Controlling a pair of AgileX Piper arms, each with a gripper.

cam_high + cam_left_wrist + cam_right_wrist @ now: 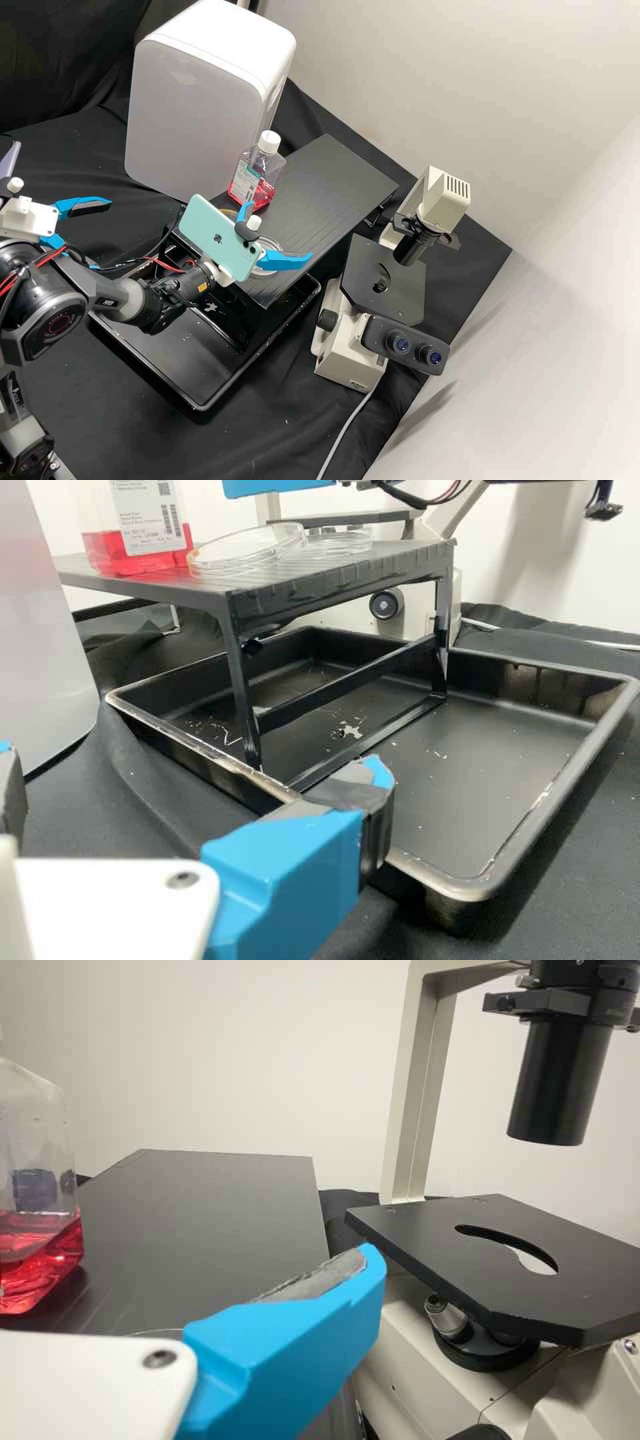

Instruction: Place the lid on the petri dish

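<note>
Black counter (133, 427) carries a raised platform (327, 187). On it the petri dish (245, 545) and what I take for the lid (335, 542) lie close together, under the right gripper (282, 229). This gripper has its fingers apart, and the left gripper (83, 223) too. The lid looks light, slippery and brittle; better to hold it at the rim.

The petri dish (245, 548) is clear, the bottle (255, 175) red-filled, the ribbed rack (333, 193) and tray (200, 360) black.
</note>
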